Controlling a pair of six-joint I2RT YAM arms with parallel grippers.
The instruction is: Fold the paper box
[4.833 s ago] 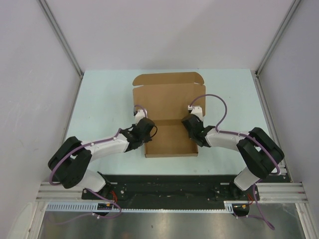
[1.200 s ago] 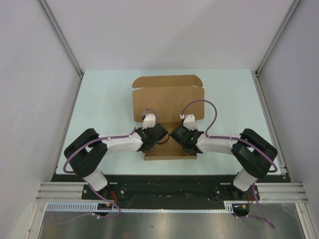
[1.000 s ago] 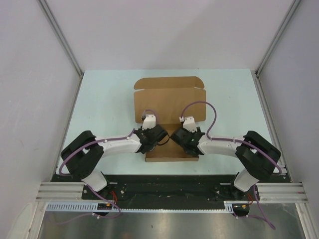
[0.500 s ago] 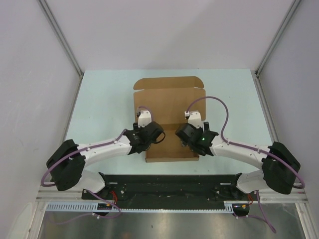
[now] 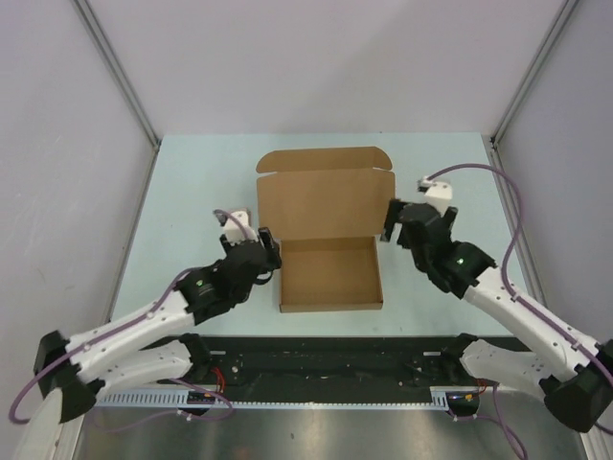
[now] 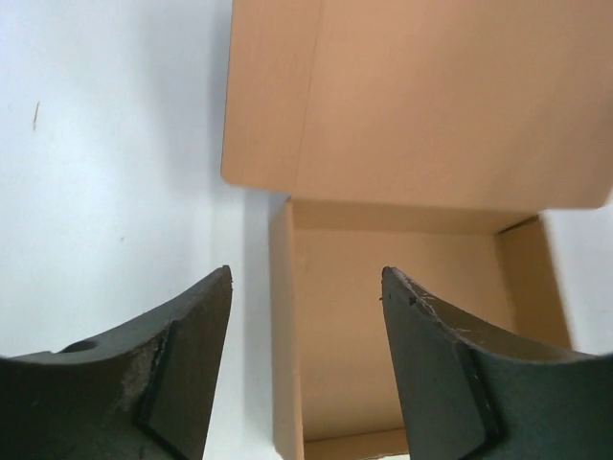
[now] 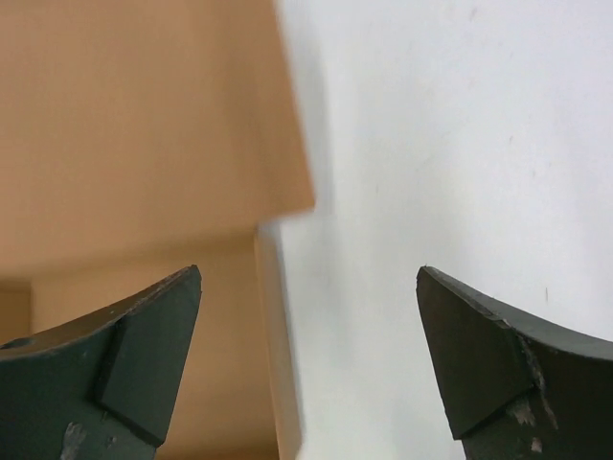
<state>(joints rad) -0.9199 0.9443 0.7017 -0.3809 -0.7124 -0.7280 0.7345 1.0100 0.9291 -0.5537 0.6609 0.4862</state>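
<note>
One box point(image 5: 326, 225) of brown cardboard is seen at the middle of the table point(image 5: 192, 192), between two grippers. It is made up of one shallow tray point(image 5: 329, 276), open at the top, and one lid point(image 5: 326, 203) raised from the tray's far wall. One flap point(image 5: 326, 158) runs along the lid's far edge.

Two arms are counted, one at each side of the box. The left gripper point(image 5: 269, 249) is held just beside the far end of the tray's left wall. In the left wrist view its two fingers point(image 6: 172, 383) are spread wide with nothing clasped between them, and the tray's left wall and the lid's left corner are framed in the gap. The right gripper point(image 5: 391, 220) is held just beside the lid's right edge. Its two fingers point(image 7: 124, 364) are likewise parted wide and nothing is gripped. The tray's right wall and bare table are seen between them.

Whether either gripper touches the cardboard cannot be told. The tray lies flat on the table with its near wall turned toward the arm bases.
</note>
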